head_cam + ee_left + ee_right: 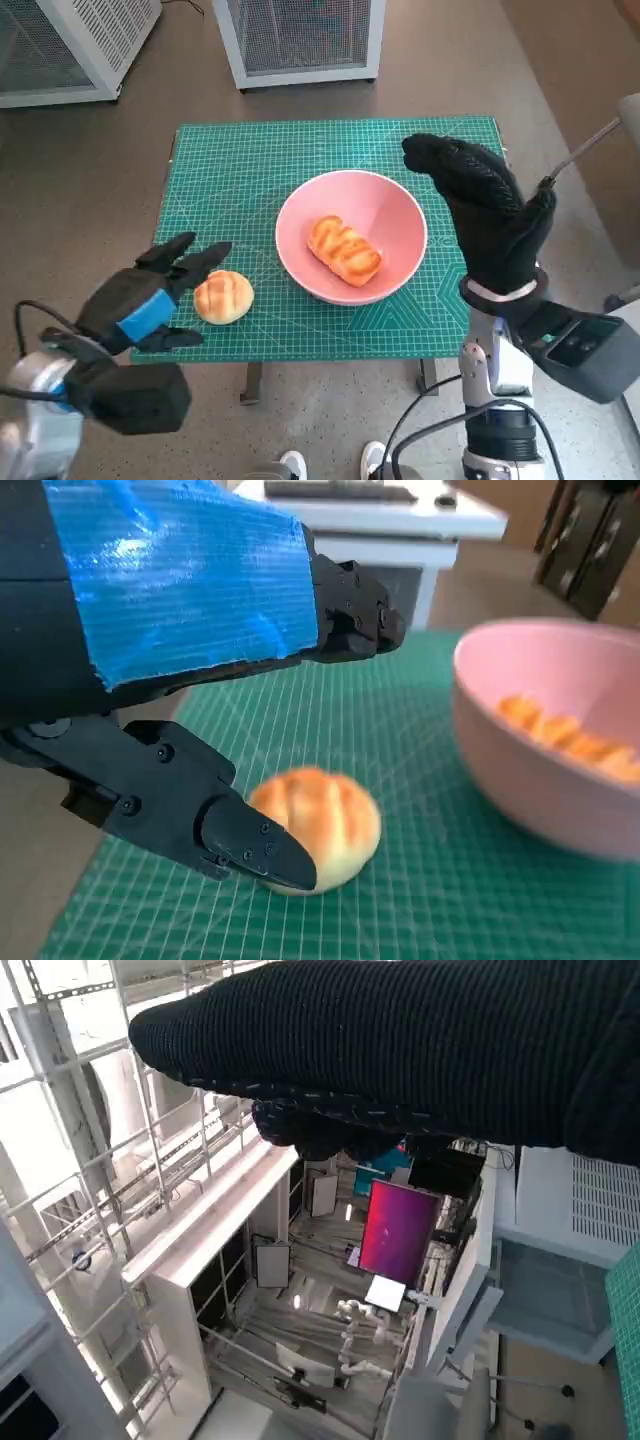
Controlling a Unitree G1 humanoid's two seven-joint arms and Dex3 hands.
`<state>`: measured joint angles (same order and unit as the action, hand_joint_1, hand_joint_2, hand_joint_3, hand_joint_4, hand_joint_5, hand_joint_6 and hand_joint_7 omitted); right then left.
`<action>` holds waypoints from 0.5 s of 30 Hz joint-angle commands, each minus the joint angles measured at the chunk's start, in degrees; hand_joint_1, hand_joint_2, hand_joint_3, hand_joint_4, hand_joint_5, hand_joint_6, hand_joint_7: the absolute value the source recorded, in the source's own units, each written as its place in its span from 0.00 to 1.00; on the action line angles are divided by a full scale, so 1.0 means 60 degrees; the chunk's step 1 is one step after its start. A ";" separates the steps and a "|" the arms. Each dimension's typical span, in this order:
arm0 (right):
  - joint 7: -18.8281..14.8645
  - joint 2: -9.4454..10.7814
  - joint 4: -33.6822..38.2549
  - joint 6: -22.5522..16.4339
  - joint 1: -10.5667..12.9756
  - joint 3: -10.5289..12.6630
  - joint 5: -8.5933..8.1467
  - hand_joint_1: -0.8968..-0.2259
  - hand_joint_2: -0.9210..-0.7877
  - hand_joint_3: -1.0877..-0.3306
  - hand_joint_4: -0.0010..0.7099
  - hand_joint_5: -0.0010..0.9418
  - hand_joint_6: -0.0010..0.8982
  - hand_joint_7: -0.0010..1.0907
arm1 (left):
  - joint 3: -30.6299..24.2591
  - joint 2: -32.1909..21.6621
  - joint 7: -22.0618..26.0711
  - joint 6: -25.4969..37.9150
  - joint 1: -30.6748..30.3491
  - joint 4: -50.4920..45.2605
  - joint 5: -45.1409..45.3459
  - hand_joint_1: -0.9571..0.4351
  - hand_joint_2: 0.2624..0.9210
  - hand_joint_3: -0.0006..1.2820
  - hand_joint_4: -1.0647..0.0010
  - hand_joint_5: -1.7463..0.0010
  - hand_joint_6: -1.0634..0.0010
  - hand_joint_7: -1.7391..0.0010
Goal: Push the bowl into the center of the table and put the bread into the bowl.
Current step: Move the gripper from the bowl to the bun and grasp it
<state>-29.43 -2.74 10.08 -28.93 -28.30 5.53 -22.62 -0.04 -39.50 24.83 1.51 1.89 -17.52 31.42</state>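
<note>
A pink bowl (352, 236) sits on the green cutting mat (230, 170) close to the middle of the small table, a little toward the right and near side; inside it lies one long, glazed piece of bread (344, 250), resting on the bowl's floor. A second piece — a round bun (223, 297) — lies on the mat to the left of the bowl, near the table's near edge and apart from the bowl's rim.

The left hand (150, 297) hangs just left of the bun with its black fingers (200, 262) spread toward it; it holds nothing. From the left wrist view one finger (250, 845) reaches down beside the bun (322, 825) and overlaps its near side, though whether it actually touches I cannot tell; the upper fingers (350, 615) pass above the bun with a gap between; the bowl (540, 750) stands just beyond.

The right hand (480, 200) in its knitted glove is raised above the table's right edge, beside the bowl's right rim, fingers loosely extended toward the far side and gripping nothing; the right wrist view shows only the glove (400, 1050) as a dark band — with room furniture and metal shelving (130, 1160) behind it.
</note>
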 commanded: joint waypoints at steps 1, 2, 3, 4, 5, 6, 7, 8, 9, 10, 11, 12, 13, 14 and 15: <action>0.0070 -0.0045 0.0005 0.0191 0.0180 -0.0001 0.0045 0.78 0.00 0.68 0.72 0.04 0.13 0.85 | 0.0411 0.0187 -0.0224 -0.0086 0.0396 0.0534 0.0214 0.46 0.79 0.00 0.86 1.00 0.74 0.99; 0.0068 -0.0044 0.0008 0.0201 0.0178 0.0001 0.0045 0.78 0.00 0.68 0.72 0.04 0.13 0.85 | 0.0481 0.0215 -0.0242 -0.0084 0.0452 0.0628 0.0238 0.46 0.79 0.00 0.86 1.00 0.74 0.99; 0.0070 -0.0040 0.0009 0.0214 0.0178 0.0000 0.0049 0.78 0.00 0.68 0.72 0.04 0.13 0.86 | 0.0571 0.0259 -0.0259 -0.0078 0.0517 0.0755 0.0252 0.46 0.79 0.00 0.86 1.00 0.74 0.99; 0.0072 -0.0037 0.0013 0.0222 0.0176 -0.0002 0.0052 0.77 0.00 0.68 0.72 0.04 0.13 0.86 | 0.0634 0.0289 -0.0273 -0.0077 0.0564 0.0848 0.0259 0.47 0.79 0.00 0.86 1.00 0.74 0.99; 0.0076 -0.0034 0.0010 0.0229 0.0177 -0.0006 0.0062 0.77 0.00 0.68 0.73 0.05 0.13 0.86 | 0.0719 0.0337 -0.0304 -0.0084 0.0617 0.0977 0.0280 0.47 0.80 0.00 0.86 1.00 0.74 0.99; 0.0078 -0.0033 0.0006 0.0234 0.0179 -0.0008 0.0068 0.77 0.00 0.68 0.73 0.05 0.13 0.86 | 0.0777 0.0370 -0.0328 -0.0092 0.0653 0.1068 0.0297 0.48 0.80 0.00 0.85 1.00 0.73 0.99; 0.0080 -0.0033 -0.0014 0.0247 0.0188 -0.0013 0.0073 0.77 0.00 0.68 0.73 0.05 0.13 0.86 | 0.0856 0.0422 -0.0365 -0.0112 0.0705 0.1213 0.0316 0.48 0.80 0.00 0.85 1.00 0.73 0.99; 0.0082 -0.0032 -0.0024 0.0254 0.0191 -0.0016 0.0078 0.77 0.00 0.68 0.73 0.05 0.13 0.86 | 0.0911 0.0454 -0.0395 -0.0131 0.0745 0.1322 0.0327 0.48 0.80 0.00 0.85 1.00 0.72 0.99; 0.0079 -0.0036 -0.0038 0.0267 0.0197 -0.0017 0.0077 0.77 0.00 0.68 0.73 0.05 0.13 0.86 | 0.0990 0.0499 -0.0426 -0.0140 0.0812 0.1485 0.0340 0.49 0.80 0.00 0.85 1.00 0.72 0.99; 0.0077 -0.0036 -0.0042 0.0275 0.0197 -0.0017 0.0079 0.77 0.00 0.68 0.73 0.05 0.13 0.86 | 0.1047 0.0525 -0.0453 -0.0151 0.0864 0.1608 0.0345 0.49 0.80 0.00 0.85 1.00 0.71 0.99; 0.0075 -0.0042 -0.0050 0.0283 0.0200 -0.0016 0.0080 0.77 0.00 0.68 0.74 0.05 0.13 0.86 | 0.1124 0.0568 -0.0488 -0.0160 0.0933 0.1774 0.0359 0.49 0.80 0.00 0.84 1.00 0.71 0.99; 0.0074 -0.0044 -0.0052 0.0288 0.0199 -0.0015 0.0083 0.77 0.00 0.68 0.74 0.05 0.13 0.86 | 0.1177 0.0594 -0.0517 -0.0172 0.0987 0.1897 0.0364 0.49 0.80 0.00 0.84 1.00 0.71 0.99; 0.0073 -0.0050 -0.0057 0.0290 0.0204 -0.0014 0.0087 0.77 0.00 0.68 0.74 0.05 0.13 0.86 | 0.1243 0.0636 -0.0558 -0.0173 0.1052 0.2052 0.0382 0.50 0.80 0.00 0.84 1.00 0.71 0.99; 0.0071 -0.0055 -0.0062 0.0291 0.0208 -0.0013 0.0089 0.77 0.00 0.68 0.74 0.05 0.13 0.86 | 0.1290 0.0664 -0.0589 -0.0177 0.1098 0.2160 0.0394 0.50 0.80 0.00 0.84 1.00 0.70 0.99; 0.0073 -0.0058 -0.0066 0.0300 0.0207 -0.0014 0.0092 0.77 0.00 0.68 0.74 0.06 0.13 0.86 | 0.1337 0.0711 -0.0617 -0.0164 0.1165 0.2305 0.0394 0.50 0.80 0.00 0.83 1.00 0.70 0.99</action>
<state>-29.38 -2.85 9.72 -28.15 -28.21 5.54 -22.35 6.93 -35.91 22.11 0.83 7.64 -6.00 33.53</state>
